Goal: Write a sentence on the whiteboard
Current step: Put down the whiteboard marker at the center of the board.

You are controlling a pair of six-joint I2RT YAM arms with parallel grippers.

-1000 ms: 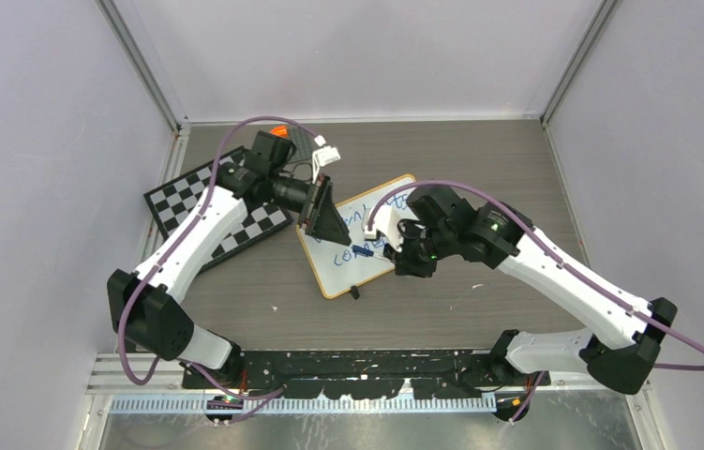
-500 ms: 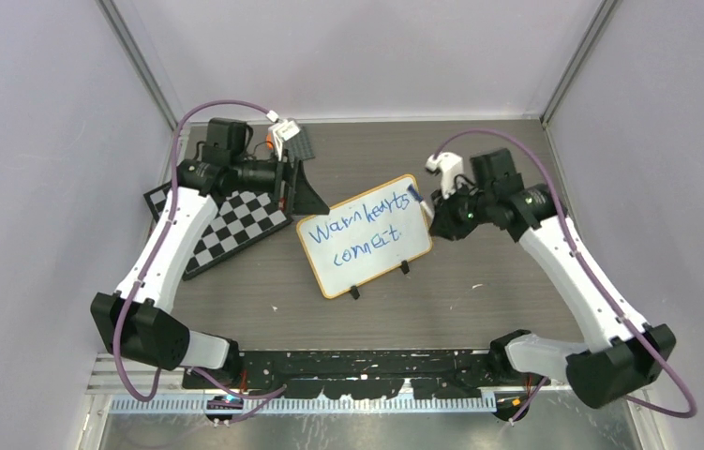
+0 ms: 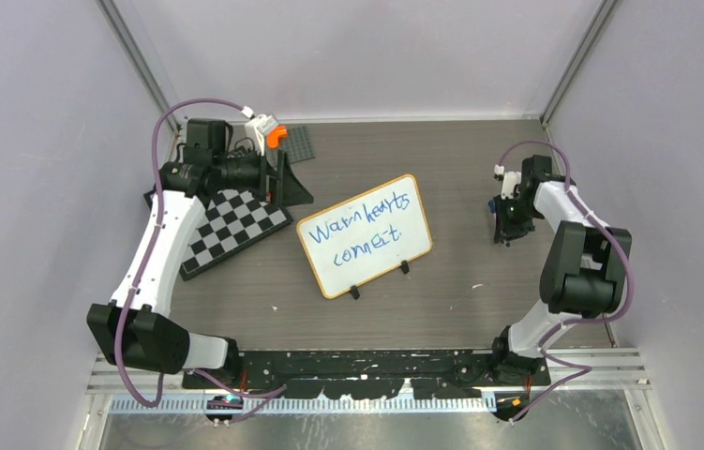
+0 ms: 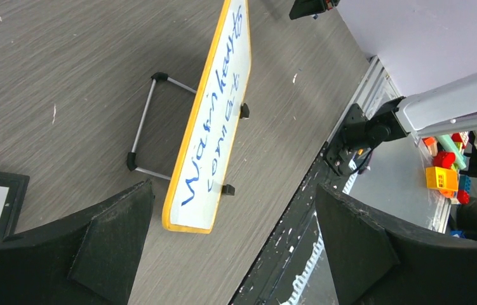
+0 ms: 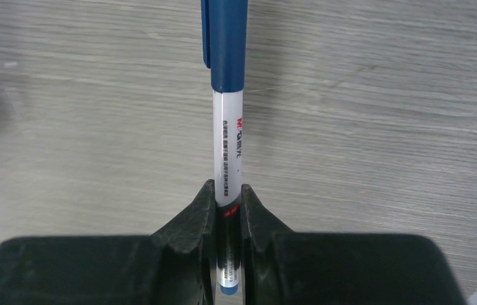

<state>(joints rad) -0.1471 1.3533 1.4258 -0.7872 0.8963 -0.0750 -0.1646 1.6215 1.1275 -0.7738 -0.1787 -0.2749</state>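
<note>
Toward the right of the table (image 3: 479,169), pinches blue-capped white marker (image 5: 229,127) in right tool (image 5: 228,190), safely clear of blue handwritten sentence (image 3: 365,232) on yellow-rimmed glossy whiteboard (image 3: 395,253); spreads left tool (image 4: 232,194), empty.

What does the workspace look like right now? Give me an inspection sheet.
Surface: grey wood-grain table, a few white specks.
Job's things: whiteboard propped on its stand, mid-table; sentence in blue, two lines; marker in the right gripper.
Clutter: checkered board left of the whiteboard; grey plate at the far edge.
Grippers: left gripper open, empty; right gripper shut on the marker.
Cables: purple cable looped on each arm, off the whiteboard.
Surroundings: plain walls; toy bricks beyond the table.
</note>
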